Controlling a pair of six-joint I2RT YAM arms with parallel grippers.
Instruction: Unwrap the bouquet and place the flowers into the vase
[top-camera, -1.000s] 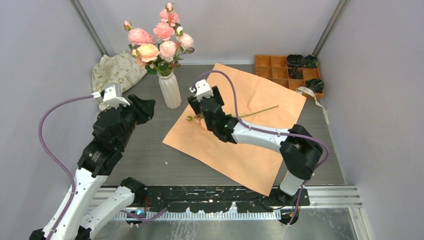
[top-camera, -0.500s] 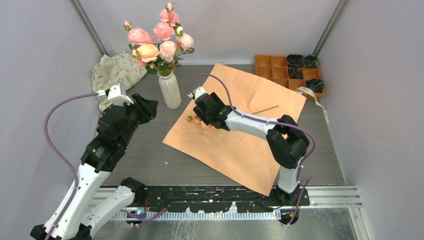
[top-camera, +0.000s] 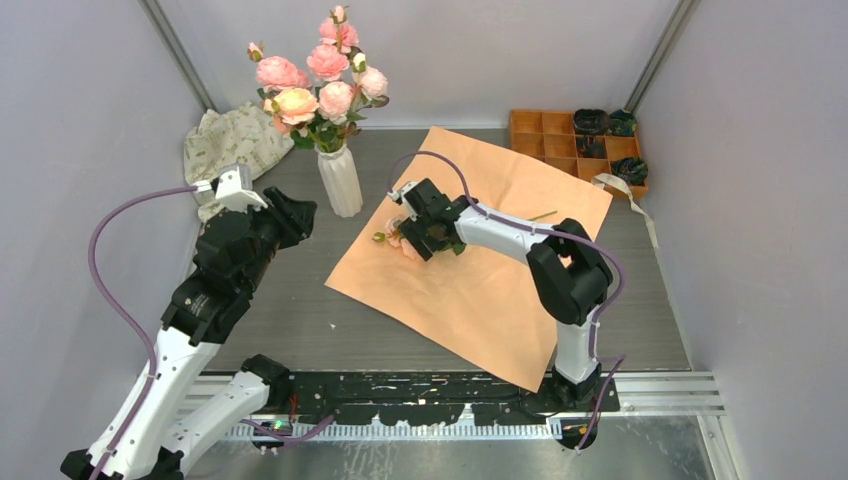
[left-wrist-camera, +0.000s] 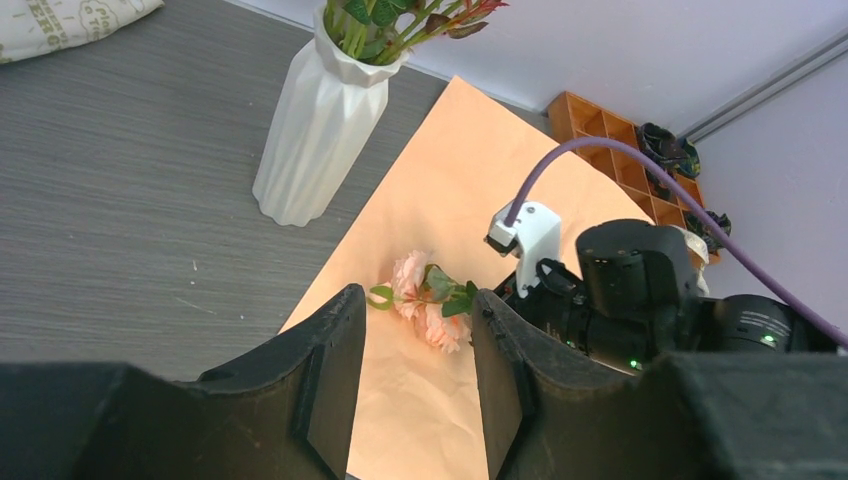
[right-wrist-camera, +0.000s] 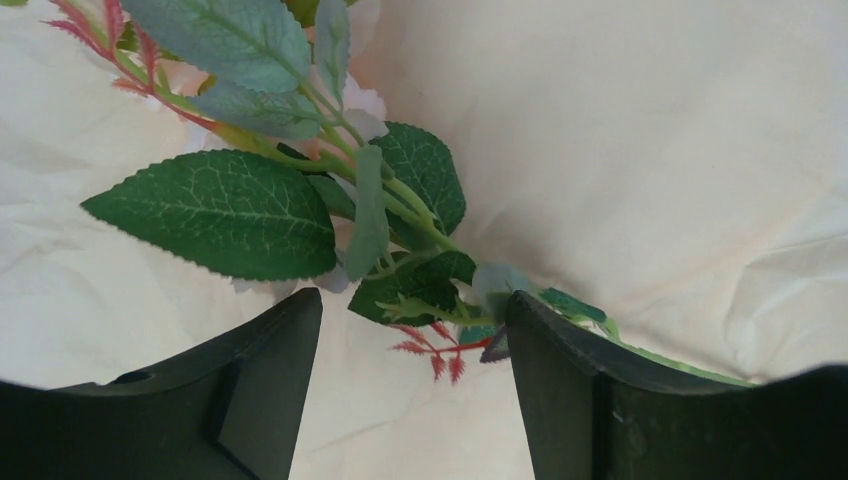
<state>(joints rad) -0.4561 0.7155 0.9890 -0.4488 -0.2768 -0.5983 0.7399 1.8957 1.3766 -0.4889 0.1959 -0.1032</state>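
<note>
The white ribbed vase stands at the back left and holds several pink and peach flowers. The bouquet is undone: its orange paper lies flat on the table. One more flower lies on the paper's left part, its stem running right. My right gripper is low over that stem, open. The leafy stem passes the right gripper at its fingertips, with nothing clamped. My left gripper hovers left of the vase, open and empty, facing the lying flower.
A cream patterned cloth bag lies at the back left by the wall. A wooden compartment tray with dark items sits at the back right. A cream ribbon lies beside the paper's right corner.
My right gripper has swung down and toward the front onto the stem beside the blooms, and its jaws have narrowed slightly. The left arm shifted a little, then held still.
</note>
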